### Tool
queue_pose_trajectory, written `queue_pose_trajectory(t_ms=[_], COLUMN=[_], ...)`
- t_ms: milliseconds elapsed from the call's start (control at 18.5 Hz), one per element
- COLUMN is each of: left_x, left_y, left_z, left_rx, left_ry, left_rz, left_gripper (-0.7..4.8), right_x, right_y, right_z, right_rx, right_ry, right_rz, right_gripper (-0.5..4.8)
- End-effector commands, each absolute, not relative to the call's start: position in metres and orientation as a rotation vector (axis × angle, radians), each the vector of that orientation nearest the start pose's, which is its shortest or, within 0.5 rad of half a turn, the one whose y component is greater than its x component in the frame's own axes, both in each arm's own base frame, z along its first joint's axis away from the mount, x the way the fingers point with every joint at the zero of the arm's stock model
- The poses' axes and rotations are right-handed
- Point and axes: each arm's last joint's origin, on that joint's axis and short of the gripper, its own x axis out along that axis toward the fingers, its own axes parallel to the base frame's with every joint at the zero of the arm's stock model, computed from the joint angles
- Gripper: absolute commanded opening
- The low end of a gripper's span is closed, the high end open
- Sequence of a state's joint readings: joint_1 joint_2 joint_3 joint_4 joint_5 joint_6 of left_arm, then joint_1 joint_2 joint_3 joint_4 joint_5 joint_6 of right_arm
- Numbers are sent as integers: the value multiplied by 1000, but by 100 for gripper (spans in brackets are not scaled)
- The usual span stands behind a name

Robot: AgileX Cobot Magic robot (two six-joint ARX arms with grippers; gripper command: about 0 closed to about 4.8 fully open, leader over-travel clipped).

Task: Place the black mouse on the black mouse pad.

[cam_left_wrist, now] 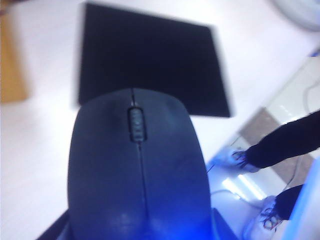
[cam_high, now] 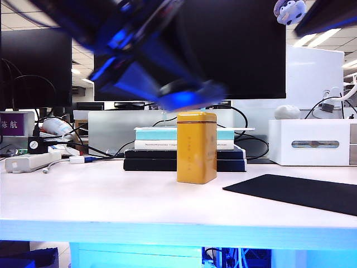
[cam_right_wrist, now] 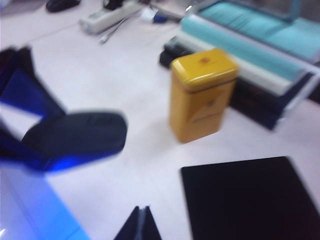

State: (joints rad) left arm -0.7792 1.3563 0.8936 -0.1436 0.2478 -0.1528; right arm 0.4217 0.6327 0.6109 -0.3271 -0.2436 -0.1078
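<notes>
Left gripper (cam_high: 187, 95) hangs blurred in the upper middle of the exterior view, its jaws partly spread and closed on the sides of the black mouse (cam_high: 184, 90), which is held in the air above the yellow tin (cam_high: 196, 147). Right gripper (cam_right_wrist: 140, 225) shows only as two dark fingertips close together at the bottom edge of the right wrist view, with nothing between them; they are fully shut.

On the white table (cam_high: 111, 206), the black mouse pad (cam_high: 301, 192) lies flat at the lower right of the exterior view, bare and well apart from the mouse. A stack of books (cam_high: 184, 151) sits behind the tin, with a dark monitor (cam_high: 234, 50) above it and a white box (cam_high: 312, 142) at the right.

Only the left wrist view shows the mouse's scroll wheel and centre seam, with the pad beyond its nose and a person's legs on the floor at the right edge. The right wrist view shows mouse, tin and pad together from above: mouse at the left, tin upper centre, pad lower right.

A purple tag (cam_high: 12, 124) at the far left of the exterior view bears two Chinese characters. Printing on the tin and book spines is too blurred to read.
</notes>
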Motion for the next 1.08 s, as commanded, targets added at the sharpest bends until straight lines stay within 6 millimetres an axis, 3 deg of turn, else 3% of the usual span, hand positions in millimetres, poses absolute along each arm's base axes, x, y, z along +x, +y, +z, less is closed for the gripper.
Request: queue_pose_trajectory(t_ms=[54,378,648,1080], left_x=[200,211,223,253], left_y=[-222,-242,-256,-290], left_z=[256,231,230,228], left_rx=[-20,-51,-52,-13], left_ry=[593,629,618,620], left_rz=[-962,-1015,-1041,-1073], left_gripper=[-5,-5,-5,-5], right_x=[119,91,77,73], right_y=[58,46,40,38], right_z=[290,289,285,286], right_rx=[-127,-104,-96,-84], right_ry=[255,352,397,384], right_rz=[651,644,641,640], right_gripper=[-6,-6,-6,-6])
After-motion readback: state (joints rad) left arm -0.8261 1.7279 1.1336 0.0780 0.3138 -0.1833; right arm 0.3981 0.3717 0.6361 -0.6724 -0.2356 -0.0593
